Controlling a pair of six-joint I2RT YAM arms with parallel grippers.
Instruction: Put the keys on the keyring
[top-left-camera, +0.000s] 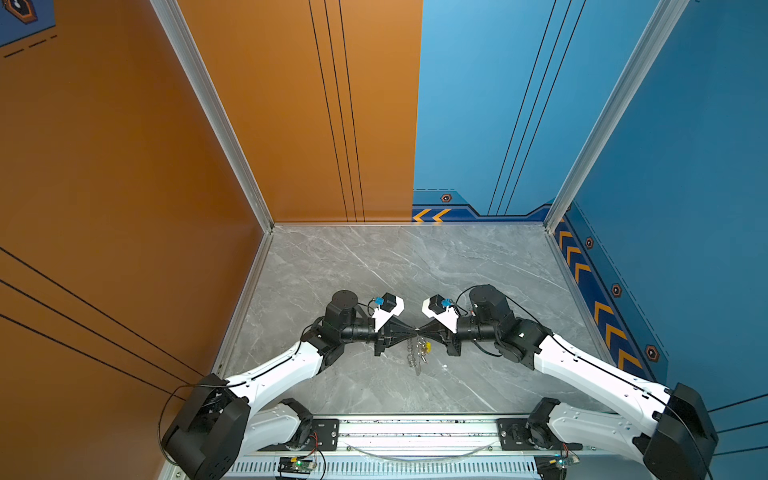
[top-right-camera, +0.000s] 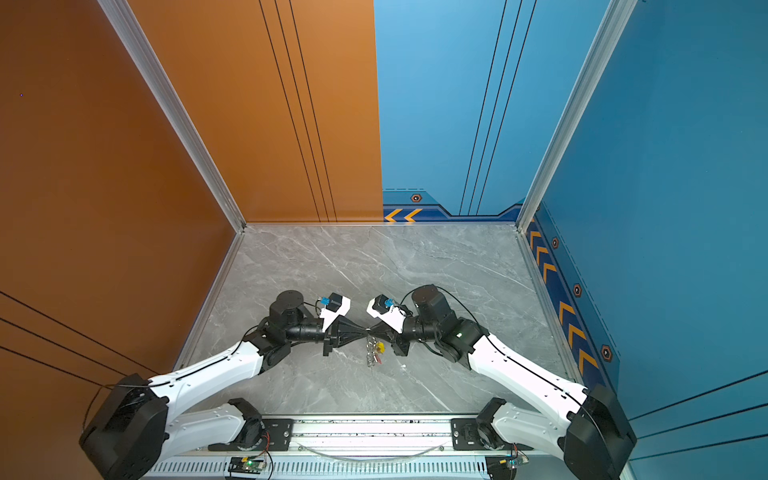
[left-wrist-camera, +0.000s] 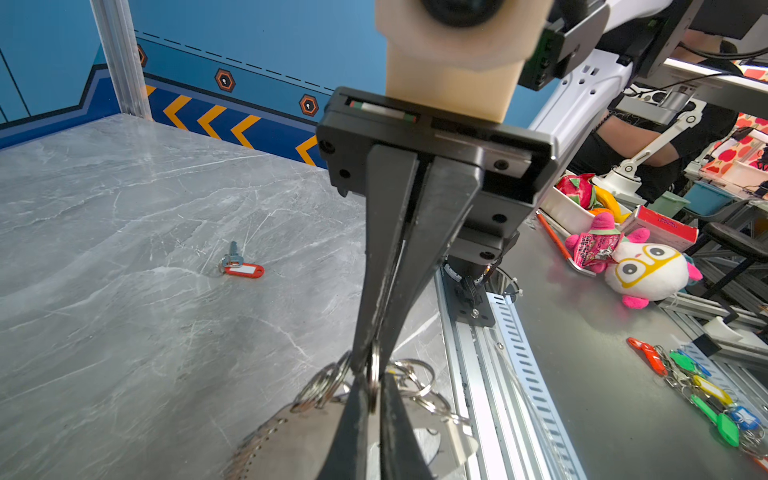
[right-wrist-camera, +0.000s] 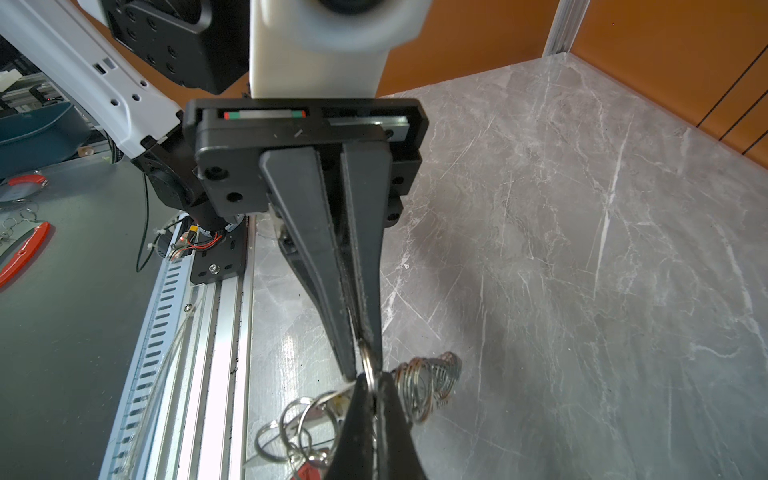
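Observation:
In both top views my left gripper and right gripper meet tip to tip above the middle of the marble table. Each is shut on the same silver keyring, which stands edge-on between the two pairs of fingers. In the right wrist view that keyring sits between the fingertips of my right gripper. A chain of plain rings and keys with a yellow tag and a red tag hang below it. Another key with a red tag lies alone on the table.
A metal rail runs along the table's front edge. Orange and blue walls close the other three sides. Beyond the rail lie a plush toy and a bunch of coloured key tags.

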